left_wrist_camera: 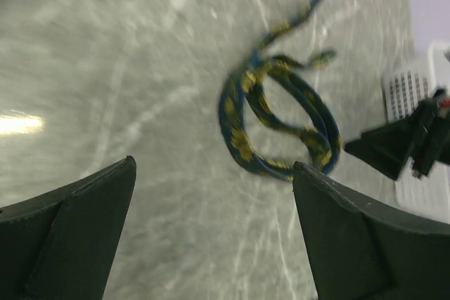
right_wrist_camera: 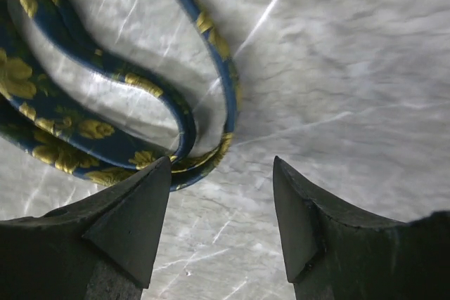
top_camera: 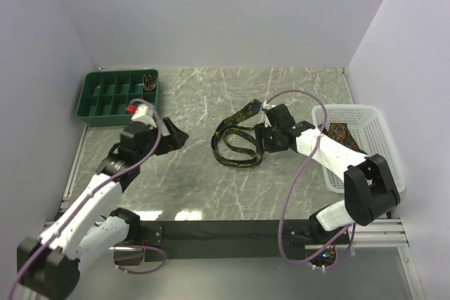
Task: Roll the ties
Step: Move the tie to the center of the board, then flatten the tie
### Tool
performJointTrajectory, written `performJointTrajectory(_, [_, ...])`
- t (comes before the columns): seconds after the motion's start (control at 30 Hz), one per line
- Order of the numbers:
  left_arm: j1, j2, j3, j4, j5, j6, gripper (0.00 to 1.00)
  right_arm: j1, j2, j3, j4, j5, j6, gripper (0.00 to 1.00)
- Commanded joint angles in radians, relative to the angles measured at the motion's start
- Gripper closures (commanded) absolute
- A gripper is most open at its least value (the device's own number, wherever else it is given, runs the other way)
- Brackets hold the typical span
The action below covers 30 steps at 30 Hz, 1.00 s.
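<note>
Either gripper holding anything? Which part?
Nothing is held. The left gripper stands open above the table. The right gripper is open too, with the navy tie lying loose by one finger.

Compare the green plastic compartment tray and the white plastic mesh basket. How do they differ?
The green plastic compartment tray stands at the far left; the white plastic mesh basket stands at the right edge. The tray is split into compartments with solid walls; the basket is one open space with mesh walls. The tray holds one rolled dark item; the basket holds loose brown patterned fabric. Both are rectangular and open-topped.
</note>
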Motion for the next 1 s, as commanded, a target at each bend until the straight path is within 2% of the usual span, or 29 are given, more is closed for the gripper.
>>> performJointTrajectory(0.0, [-0.115,0.130,0.060,0.135,-0.004,-0.065,0.00,-0.006,-0.005,-0.019,0.161,-0.115,-0.038,0.34])
performJointTrajectory(0.17, [-0.234,0.362,0.153,0.185,-0.114,-0.037,0.03,-0.031,0.056,-0.016,0.220,-0.123,-0.061,0.34])
performJointTrajectory(0.27, [-0.260,0.504,0.212,0.195,-0.149,-0.011,0.06,-0.044,0.084,0.002,0.244,-0.137,-0.078,0.34])
performJointTrajectory(0.4, [-0.267,0.691,0.291,0.204,-0.165,0.009,0.19,-0.043,0.136,0.044,0.255,-0.135,-0.096,0.35])
performJointTrajectory(0.5, [-0.276,0.776,0.339,0.208,-0.170,0.026,0.24,-0.044,0.173,0.070,0.269,-0.134,-0.101,0.37])
performJointTrajectory(0.7, [-0.296,0.865,0.385,0.199,-0.187,0.049,0.33,-0.043,0.234,0.128,0.273,-0.163,-0.113,0.39])
performJointTrajectory(0.77, [-0.299,0.880,0.384,0.201,-0.189,0.052,0.34,-0.043,0.255,0.147,0.273,-0.167,-0.116,0.39])
performJointTrajectory(0.97, [-0.303,0.934,0.387,0.207,-0.196,0.057,0.51,-0.043,0.309,0.193,0.272,-0.177,-0.118,0.39])
